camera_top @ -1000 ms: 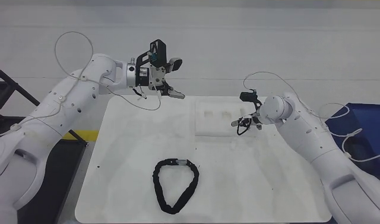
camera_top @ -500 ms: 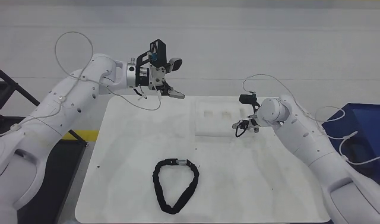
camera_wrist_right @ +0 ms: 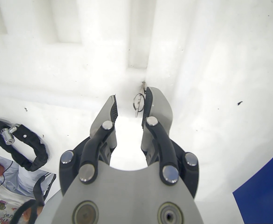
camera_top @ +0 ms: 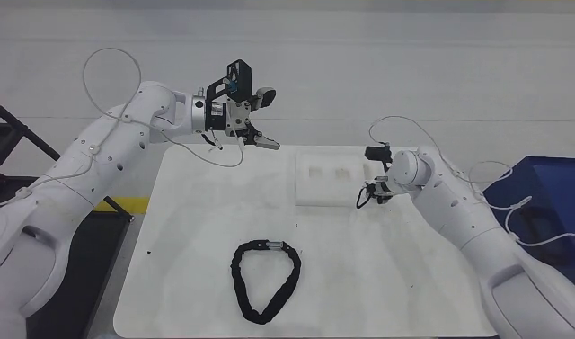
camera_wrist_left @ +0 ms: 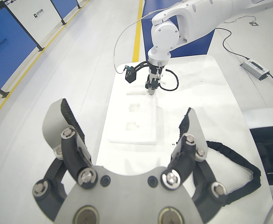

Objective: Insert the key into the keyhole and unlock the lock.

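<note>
A black fabric-covered chain lock (camera_top: 265, 281) lies in a loop near the table's front, its silver cylinder (camera_wrist_right: 8, 136) facing the right gripper. A small key on a ring (camera_wrist_right: 138, 104) lies at the front right corner of the white foam tray (camera_top: 337, 182). My right gripper (camera_wrist_right: 130, 100) is closing low over it, with the key close to the inner pad of one finger (camera_wrist_right: 150, 103). My left gripper (camera_wrist_left: 127, 122) hangs open and holds nothing, above the table's back left edge (camera_top: 260, 143).
The foam tray has several shallow rectangular pockets (camera_wrist_left: 134, 107). A blue cabinet (camera_top: 548, 186) stands off the table's right side. The white table (camera_top: 198, 231) is bare between the tray and the chain lock.
My right gripper has shifted slightly toward the tray's front right corner and lowered. The left arm has kept still.
</note>
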{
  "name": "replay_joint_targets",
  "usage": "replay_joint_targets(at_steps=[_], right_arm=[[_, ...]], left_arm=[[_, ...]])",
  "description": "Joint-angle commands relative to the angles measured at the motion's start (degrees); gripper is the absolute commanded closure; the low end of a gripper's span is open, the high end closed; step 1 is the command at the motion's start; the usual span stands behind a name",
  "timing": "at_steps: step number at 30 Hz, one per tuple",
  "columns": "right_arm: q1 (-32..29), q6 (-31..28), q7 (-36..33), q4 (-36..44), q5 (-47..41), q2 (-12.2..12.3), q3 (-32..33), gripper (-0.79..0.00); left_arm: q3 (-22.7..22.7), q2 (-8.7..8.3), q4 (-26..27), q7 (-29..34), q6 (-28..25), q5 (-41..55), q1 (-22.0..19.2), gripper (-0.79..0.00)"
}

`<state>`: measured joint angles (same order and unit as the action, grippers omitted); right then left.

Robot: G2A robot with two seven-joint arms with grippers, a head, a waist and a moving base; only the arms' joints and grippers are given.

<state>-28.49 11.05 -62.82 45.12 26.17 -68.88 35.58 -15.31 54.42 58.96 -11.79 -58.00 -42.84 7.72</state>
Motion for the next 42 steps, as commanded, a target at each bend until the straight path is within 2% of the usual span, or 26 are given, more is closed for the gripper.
replay_joint_targets(at_steps=[1,7,13,20,25,30,33,35,42], right_arm=[[0.13,0.30,0.17,-0.83,0.16,-0.32,-0.17,-0.145],[0.75,1.09,0.76,-3.51,0.64,-1.57,-0.76,0.000],[1.96,2.11,0.08,-4.06,2.08,-2.43,-1.03,0.000],[3.01,3.26,-2.00,-1.04,3.90,-1.87,0.43,0.000],[2.32,2.36,-4.48,5.43,3.72,-0.17,3.77,0.000],[-1.21,0.07,-6.55,15.59,2.56,2.59,9.39,0.000],[-4.41,-1.77,-6.71,22.82,1.98,4.38,13.55,0.000],[-7.70,-5.09,-5.54,27.31,-1.09,5.49,17.16,0.000],[-17.21,-10.65,-2.46,37.62,-9.62,8.04,27.15,0.000]], left_arm=[[0.00,0.00,0.00,0.00,0.00,0.01,0.00,-0.785],[0.00,0.00,0.00,0.00,0.00,0.01,0.00,-0.785],[0.00,0.00,0.00,0.00,0.00,0.01,0.00,-0.785],[0.00,0.00,0.00,0.00,0.00,0.01,0.00,-0.785],[0.00,0.00,0.00,0.00,0.00,0.01,0.00,-0.785],[0.00,0.00,0.00,0.00,0.00,0.01,0.00,-0.785],[0.00,0.00,0.00,0.00,0.00,0.01,0.00,-0.785],[0.00,0.00,0.00,0.00,0.00,0.01,0.00,-0.785],[0.00,0.00,0.00,0.00,0.00,0.01,0.00,-0.785]])
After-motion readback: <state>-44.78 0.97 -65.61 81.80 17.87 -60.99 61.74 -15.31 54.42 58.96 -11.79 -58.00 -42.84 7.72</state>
